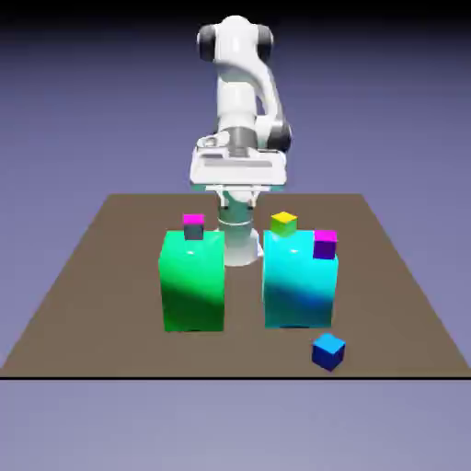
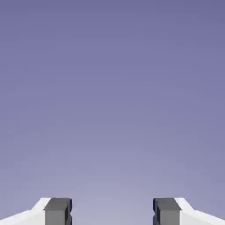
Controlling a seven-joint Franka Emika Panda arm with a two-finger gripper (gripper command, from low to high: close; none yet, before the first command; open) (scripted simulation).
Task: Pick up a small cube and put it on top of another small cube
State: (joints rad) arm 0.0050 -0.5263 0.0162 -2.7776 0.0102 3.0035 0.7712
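White arm [image 1: 241,101] folded high behind cyan block [image 1: 300,281], claw [image 2: 112,213] spread apart, empty, facing backdrop. Small blue cube [image 1: 328,350] near worktop [image 1: 92,294] front edge, before cyan block, open room around.

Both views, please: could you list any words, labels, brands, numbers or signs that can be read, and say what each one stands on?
None: no readable text appears in either view.
The arm, the green block, the cyan block, the small blue cube and the table are plain coloured surfaces.
The hand view shows only backdrop and the unmarked grey fingertips.
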